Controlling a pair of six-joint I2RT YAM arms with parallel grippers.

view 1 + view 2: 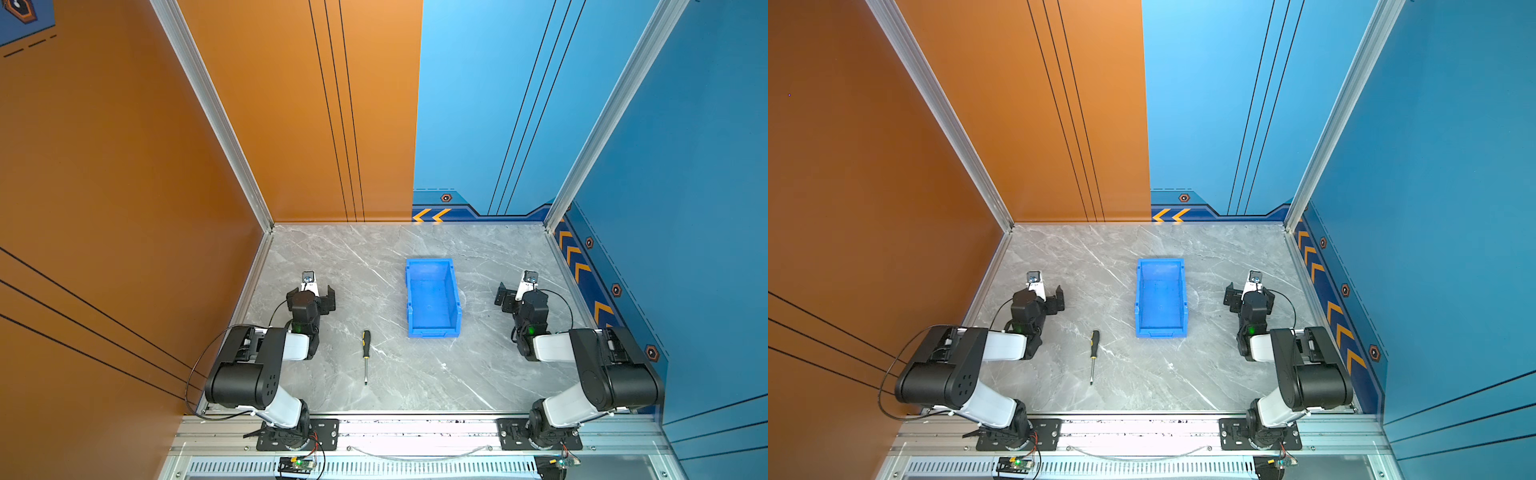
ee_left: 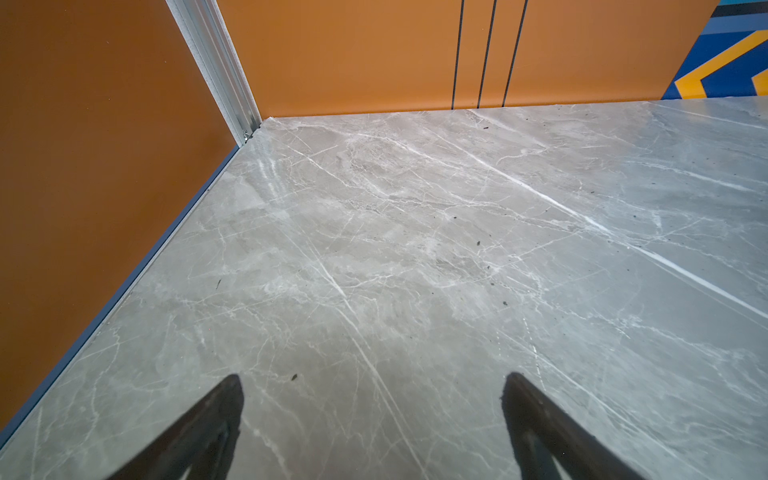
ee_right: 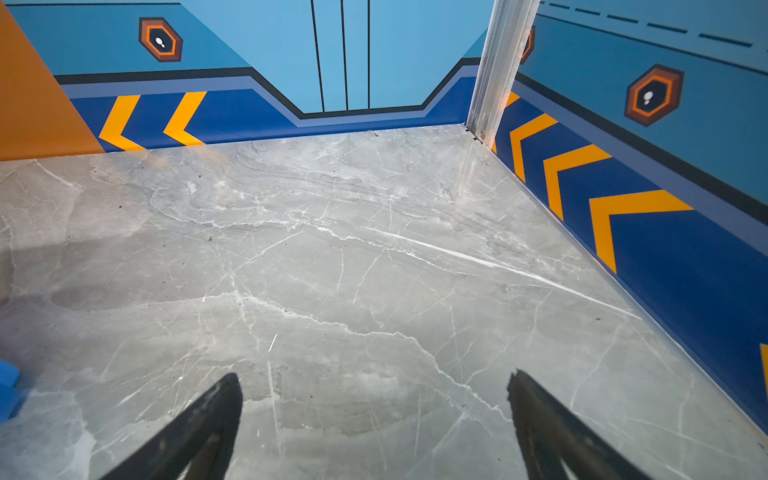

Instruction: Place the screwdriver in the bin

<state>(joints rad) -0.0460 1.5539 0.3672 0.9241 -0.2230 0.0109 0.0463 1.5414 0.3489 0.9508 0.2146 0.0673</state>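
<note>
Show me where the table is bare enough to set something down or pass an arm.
Bare tabletop: the far strip between the bin and back wall; the near stretch from the screwdriver to the right arm; the lane between bin and right arm. Tightest: between left arm and screwdriver.

Bare marble table (image 1: pixel 374 257) all round the screwdriver (image 1: pixel 365 353) — open from above and both sides. The bin (image 1: pixel 432 297) stands well apart, mouth up; its tall walls are the one obstacle, with wide lanes to the left gripper (image 2: pixel 372 376) and right gripper (image 3: pixel 374 376).
</note>
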